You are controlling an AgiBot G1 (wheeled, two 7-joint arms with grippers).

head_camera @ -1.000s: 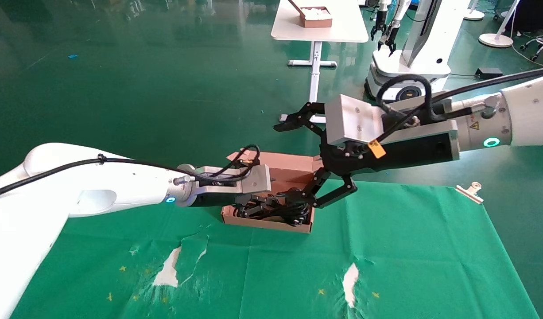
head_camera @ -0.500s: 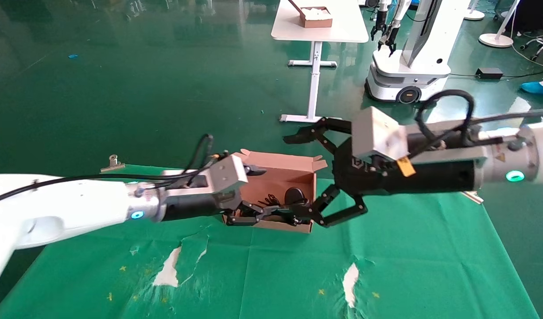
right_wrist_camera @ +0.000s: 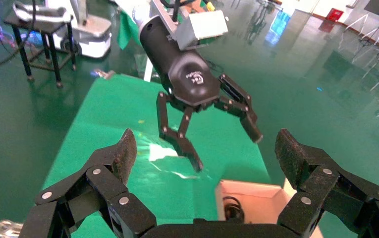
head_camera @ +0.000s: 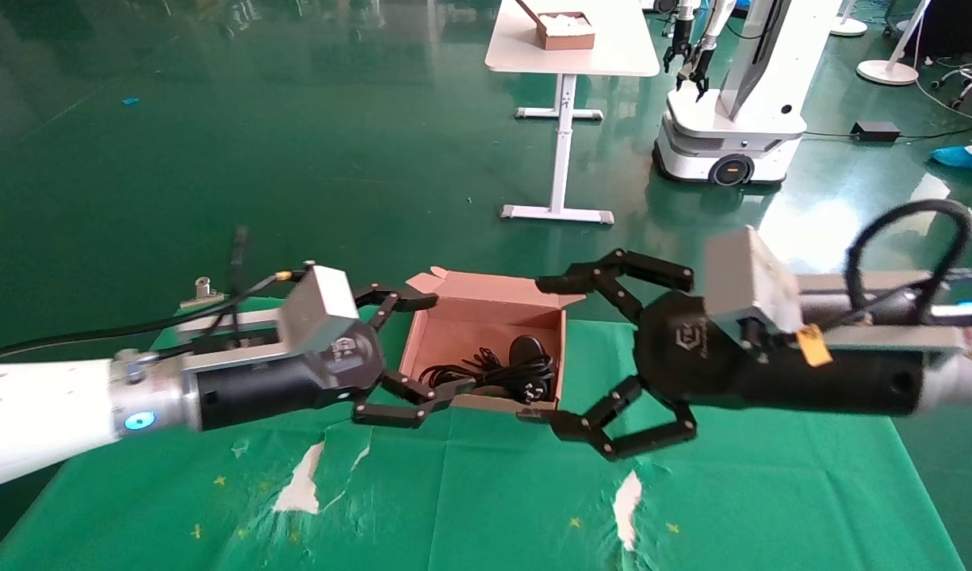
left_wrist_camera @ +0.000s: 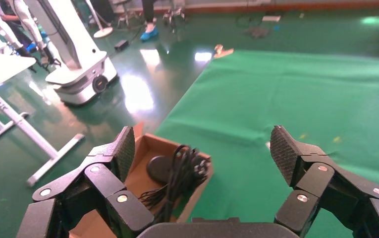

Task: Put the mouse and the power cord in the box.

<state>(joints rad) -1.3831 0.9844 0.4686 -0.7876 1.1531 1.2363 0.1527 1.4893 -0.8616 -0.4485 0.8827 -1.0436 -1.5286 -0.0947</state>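
The box [head_camera: 494, 323] stands open on the green cloth, its lid flap folded back at the far side. Inside lie the black mouse [head_camera: 526, 347] and the coiled power cord [head_camera: 494, 370], the cord's plug toward the near wall. My left gripper [head_camera: 452, 342] hovers open at the box's left end, holding nothing. My right gripper [head_camera: 537, 349] hovers open at the right end, also holding nothing. The left wrist view shows the box [left_wrist_camera: 204, 174], the mouse [left_wrist_camera: 157, 167] and the power cord [left_wrist_camera: 181, 171] below the open left gripper [left_wrist_camera: 203, 148]. The right wrist view shows the open right gripper [right_wrist_camera: 207, 148] above the box [right_wrist_camera: 264, 196].
The green cloth [head_camera: 771, 476] has torn white patches [head_camera: 300, 480] near its front edge. A metal clip [head_camera: 200, 289] sits at the cloth's far left corner. On the floor beyond stand a white table [head_camera: 569, 55] with a small box and another robot [head_camera: 732, 119].
The left gripper has come up out of the box and drawn back to the left. The right arm has pulled back to the right. Mouse and cord stay in the box.
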